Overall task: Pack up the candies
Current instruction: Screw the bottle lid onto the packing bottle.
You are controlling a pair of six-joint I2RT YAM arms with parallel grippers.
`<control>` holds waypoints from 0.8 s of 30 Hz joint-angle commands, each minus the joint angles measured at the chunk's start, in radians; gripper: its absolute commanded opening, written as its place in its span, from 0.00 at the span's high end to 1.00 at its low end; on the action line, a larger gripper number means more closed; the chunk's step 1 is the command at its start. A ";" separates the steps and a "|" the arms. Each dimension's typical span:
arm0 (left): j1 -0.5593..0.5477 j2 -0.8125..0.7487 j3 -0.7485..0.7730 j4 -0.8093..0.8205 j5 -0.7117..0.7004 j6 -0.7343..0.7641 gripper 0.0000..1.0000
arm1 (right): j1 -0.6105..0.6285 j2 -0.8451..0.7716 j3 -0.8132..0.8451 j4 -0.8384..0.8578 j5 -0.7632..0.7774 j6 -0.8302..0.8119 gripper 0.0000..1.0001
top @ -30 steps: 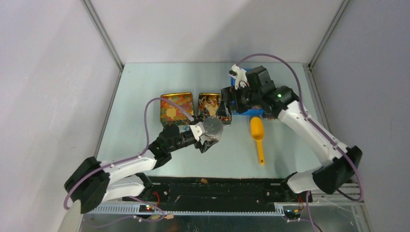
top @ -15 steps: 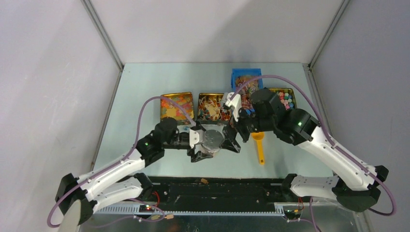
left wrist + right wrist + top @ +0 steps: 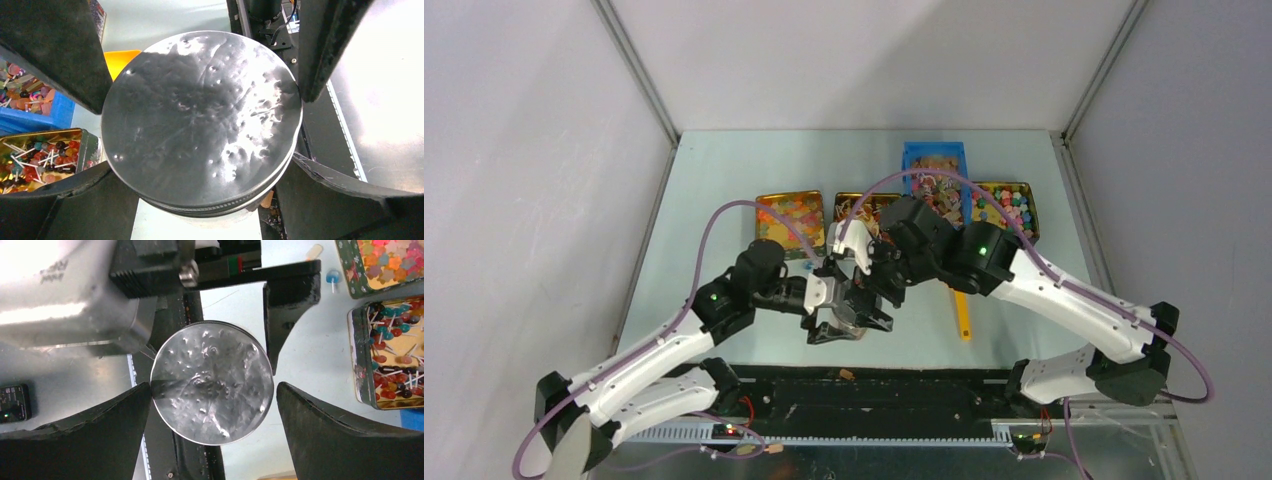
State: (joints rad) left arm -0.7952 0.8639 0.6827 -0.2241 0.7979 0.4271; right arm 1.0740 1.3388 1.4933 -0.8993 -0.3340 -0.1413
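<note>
The candies lie in open containers at the back: orange gummies in a tin (image 3: 789, 210), lollipops in a tin (image 3: 390, 355) (image 3: 40, 160), mixed pieces in a blue bin (image 3: 936, 175), and pastel pieces in a tin (image 3: 1009, 205). My left gripper (image 3: 200, 200) (image 3: 839, 318) is shut on a round jar topped by a dented silver lid (image 3: 200, 120) (image 3: 212, 382), held over the table's near middle. My right gripper (image 3: 212, 405) (image 3: 869, 285) hangs open right above it. Its fingers (image 3: 345, 435) straddle the lid; the left one is at the rim, the right one stands apart.
An orange plastic scoop (image 3: 962, 310) lies on the table right of the jar. A single blue lollipop (image 3: 331, 277) lies loose on the table near the gummy tin. The black front rail (image 3: 874, 385) runs in front of the jar's near side.
My right arm swung from the back bins forward and left, ending above the lid. My left arm drew the jar slightly nearer and kept its grip.
</note>
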 commanded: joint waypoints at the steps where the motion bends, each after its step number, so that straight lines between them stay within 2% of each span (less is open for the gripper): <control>1: 0.000 -0.026 0.069 -0.006 0.054 0.043 0.20 | 0.011 0.031 0.075 -0.017 0.000 -0.049 0.04; 6: -0.001 -0.033 0.084 -0.013 0.046 0.048 0.20 | 0.013 0.048 0.075 -0.017 0.003 -0.042 0.09; 12: 0.000 -0.027 0.098 -0.008 0.034 0.040 0.20 | 0.020 0.038 0.069 -0.002 0.040 -0.027 0.10; 19: 0.000 -0.020 0.142 -0.024 0.044 0.046 0.20 | 0.042 0.050 0.053 -0.001 0.071 -0.030 0.07; 24: 0.000 -0.021 0.153 -0.037 0.052 0.052 0.20 | 0.043 0.057 0.060 0.007 0.078 -0.028 0.08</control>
State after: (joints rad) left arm -0.7940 0.8600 0.7506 -0.3428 0.7887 0.4637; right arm 1.1110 1.3773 1.5326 -0.9028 -0.3054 -0.1654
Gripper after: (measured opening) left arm 0.899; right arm 0.931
